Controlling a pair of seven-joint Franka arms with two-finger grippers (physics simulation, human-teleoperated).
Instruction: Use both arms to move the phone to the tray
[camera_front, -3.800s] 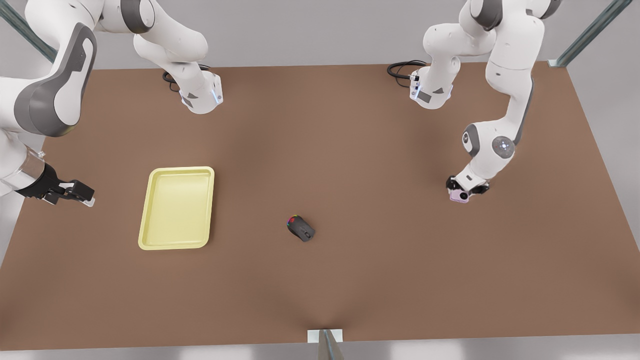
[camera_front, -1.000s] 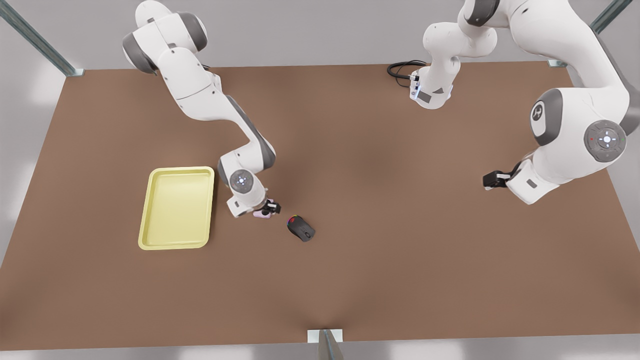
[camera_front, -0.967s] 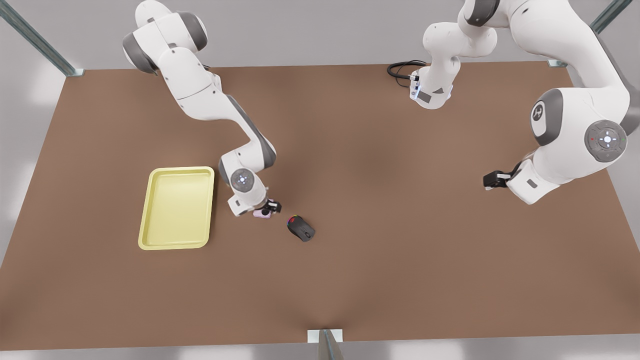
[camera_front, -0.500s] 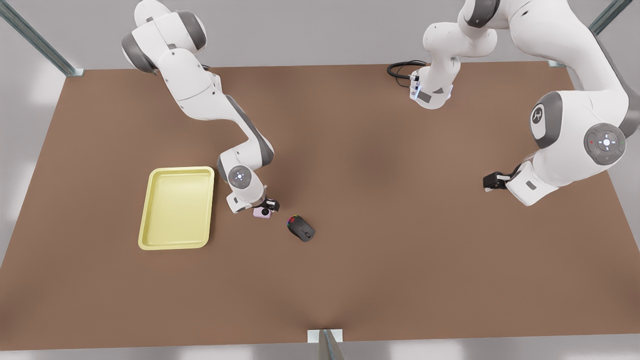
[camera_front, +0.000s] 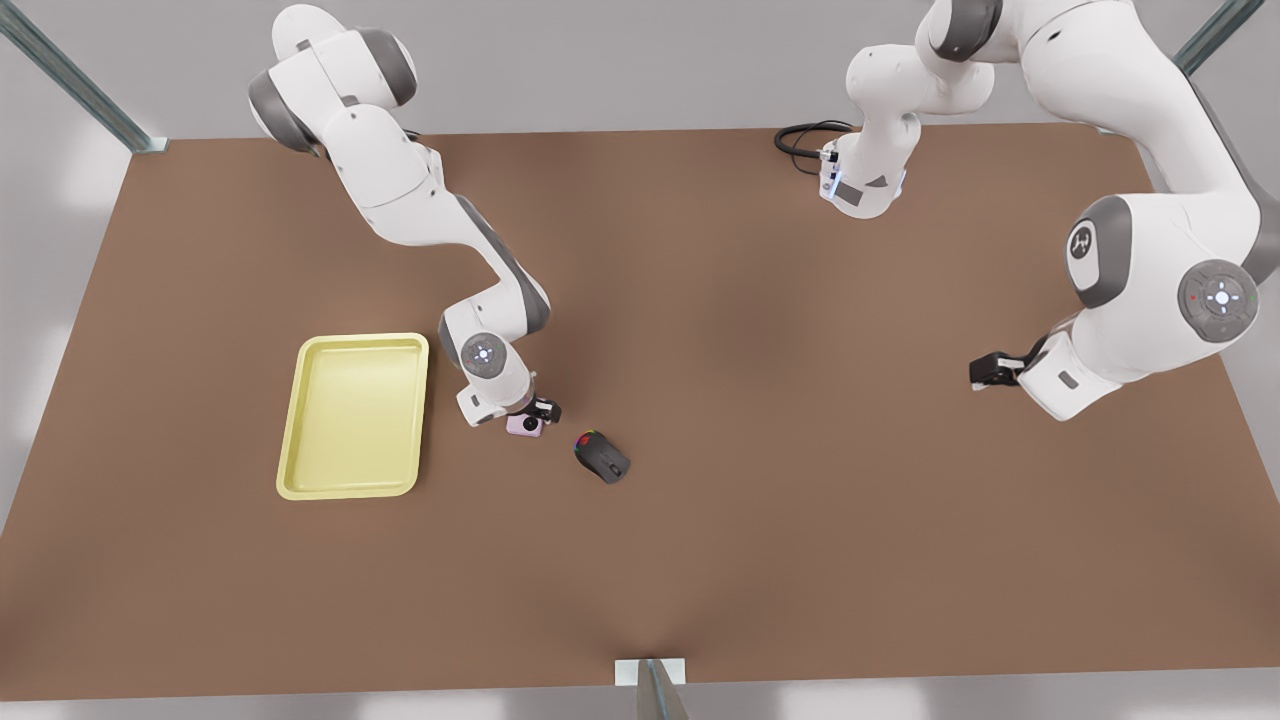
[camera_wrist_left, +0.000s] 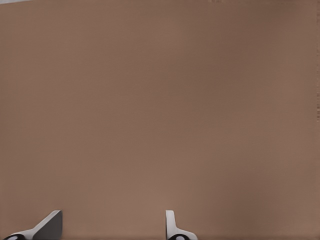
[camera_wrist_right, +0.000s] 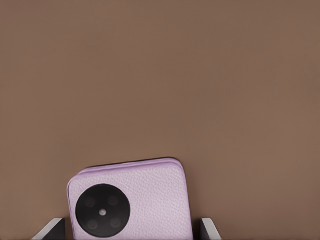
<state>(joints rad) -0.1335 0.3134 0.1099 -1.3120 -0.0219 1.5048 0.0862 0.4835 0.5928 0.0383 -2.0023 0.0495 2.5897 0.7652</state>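
The lilac phone is just right of the pale yellow tray in the front view, a short way from its rim. My right gripper comes down on it from above. In the right wrist view the phone lies camera-face up, with the right gripper open around its two sides. My left gripper waits far off at the front view's right, low over bare table. In the left wrist view the left gripper is open with nothing between its fingers.
A dark grey computer mouse with coloured lights lies close to the phone, on the side away from the tray. Both arm bases and a black cable sit at the table's far edge. The brown table spreads wide around them.
3.8 s ago the phone was in the left gripper at the front view's right. Over the last second the right wrist shifted slightly while the phone stayed in place, and the left arm drifted a little.
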